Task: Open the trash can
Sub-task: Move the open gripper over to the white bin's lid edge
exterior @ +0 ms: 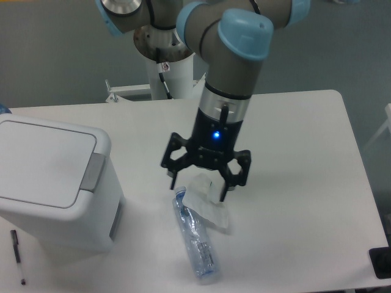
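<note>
The trash can (pixel 52 183) is a large white boxy bin at the left of the table. Its flat white lid (pixel 43 162) is down, and the grey push tab (pixel 93 171) sits on its right rim. My gripper (pixel 198 186) hangs open and empty over the middle of the table, to the right of the bin and apart from it. Its fingertips are well above a crumpled clear plastic piece.
A clear plastic bottle (pixel 195 235) lies on the table below the gripper, with a crumpled clear plastic piece (pixel 209 204) beside its top. A black pen (pixel 17 253) lies at the bin's front left. A dark object (pixel 381 262) sits at the right edge.
</note>
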